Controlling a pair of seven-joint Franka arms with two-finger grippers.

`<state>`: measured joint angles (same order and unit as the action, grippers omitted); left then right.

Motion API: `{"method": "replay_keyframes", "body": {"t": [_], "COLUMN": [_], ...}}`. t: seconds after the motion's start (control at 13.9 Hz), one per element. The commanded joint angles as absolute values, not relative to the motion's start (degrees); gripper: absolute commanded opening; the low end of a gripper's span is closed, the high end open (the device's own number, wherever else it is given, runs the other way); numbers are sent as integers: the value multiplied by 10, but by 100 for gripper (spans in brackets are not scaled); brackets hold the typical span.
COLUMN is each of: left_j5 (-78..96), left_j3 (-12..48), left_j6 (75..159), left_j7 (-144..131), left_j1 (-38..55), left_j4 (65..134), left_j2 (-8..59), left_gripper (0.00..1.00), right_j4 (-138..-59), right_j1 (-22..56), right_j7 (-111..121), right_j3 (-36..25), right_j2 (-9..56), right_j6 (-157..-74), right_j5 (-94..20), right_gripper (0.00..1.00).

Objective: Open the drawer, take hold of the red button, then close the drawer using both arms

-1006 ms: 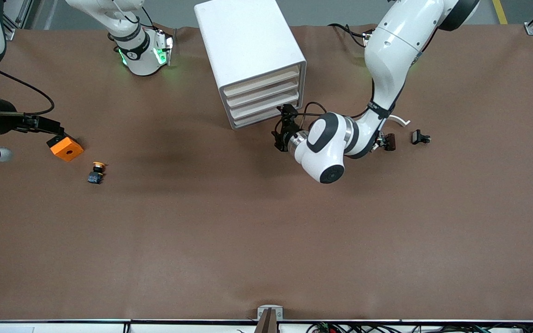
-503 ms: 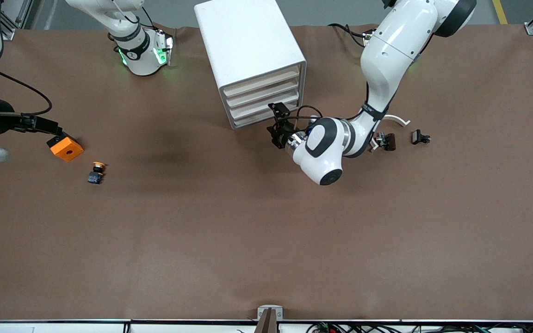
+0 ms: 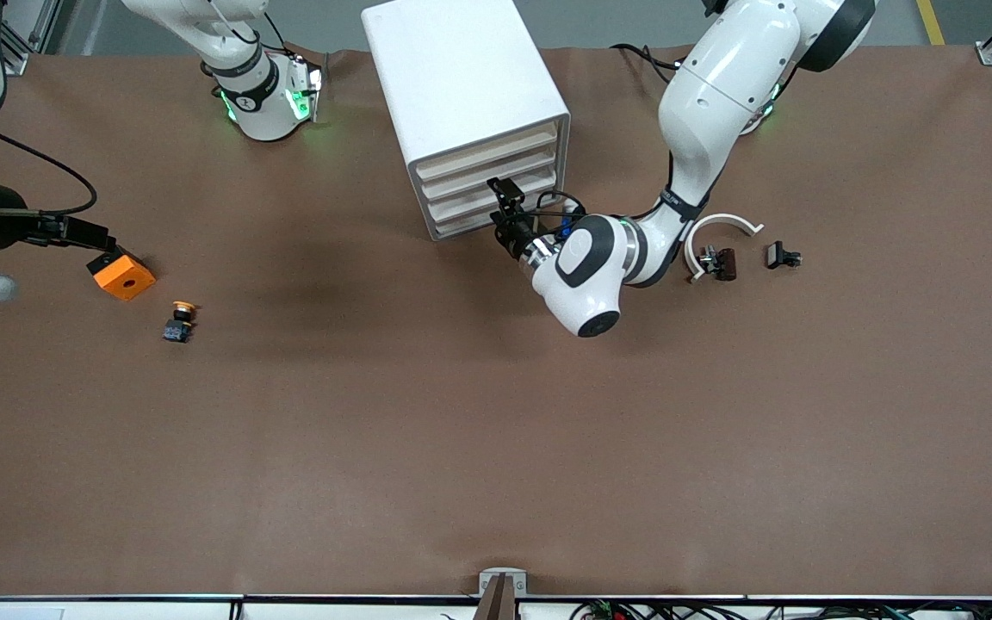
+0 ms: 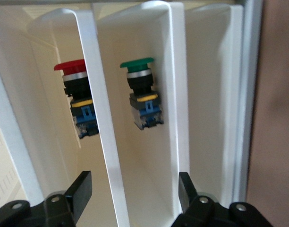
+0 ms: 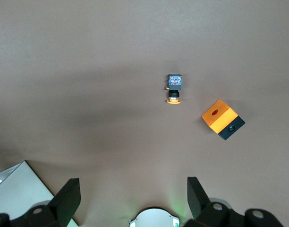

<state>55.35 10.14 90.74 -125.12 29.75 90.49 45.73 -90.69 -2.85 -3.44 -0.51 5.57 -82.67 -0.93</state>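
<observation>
The left gripper (image 3: 506,215) is at the front of the white cabinet (image 3: 461,95), level with its lower drawers (image 3: 496,196); in the left wrist view its fingers (image 4: 80,189) stand apart, straddling a white drawer wall (image 4: 99,123), clamped on nothing; the red-capped button (image 4: 76,101) sits inside the cabinet in one compartment, a green-capped button (image 4: 142,94) in the next; the right gripper (image 5: 130,198) waits high above the table toward the right arm's end from the cabinet, jaws wide and empty, over an orange cube (image 3: 123,277) and an orange-capped button (image 3: 180,320)
</observation>
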Motion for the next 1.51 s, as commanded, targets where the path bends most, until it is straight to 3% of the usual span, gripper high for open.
{"method": "replay_keyframes", "body": {"t": [0.0,0.36,0.43,0.5,0.72,0.79,1.44], "left_j5": [569,570,570,571,573,573,564], "left_j3": [99,98,98,98,98,98,91], "left_j6": [883,880,880,880,881,881,880], "left_j7": [-1262,-1292,-1303,-1313,-1317,-1317,-1317], "left_j1": [301,315,319,317,319,318,262], "left_j4": [896,897,896,896,892,891,876], "left_j2": [468,469,472,475,480,481,482], "left_gripper": [68,63,39,26,17,0,0], "right_j4": [-901,-903,-903,-903,-904,-904,-902], "right_j1": [-33,-33,-33,-33,-33,-33,-30], "right_j7": [-37,-36,-35,-35,-35,-35,-41], "right_j3": [-2,-1,-1,-2,-1,-1,-1], "right_j2": [58,58,58,58,58,58,58], "right_j6": [-823,-823,-823,-822,-821,-821,-822], "right_j5": [-9,-12,-12,-12,-12,-12,-6], "right_gripper": [100,100,100,100,100,100,100]}}
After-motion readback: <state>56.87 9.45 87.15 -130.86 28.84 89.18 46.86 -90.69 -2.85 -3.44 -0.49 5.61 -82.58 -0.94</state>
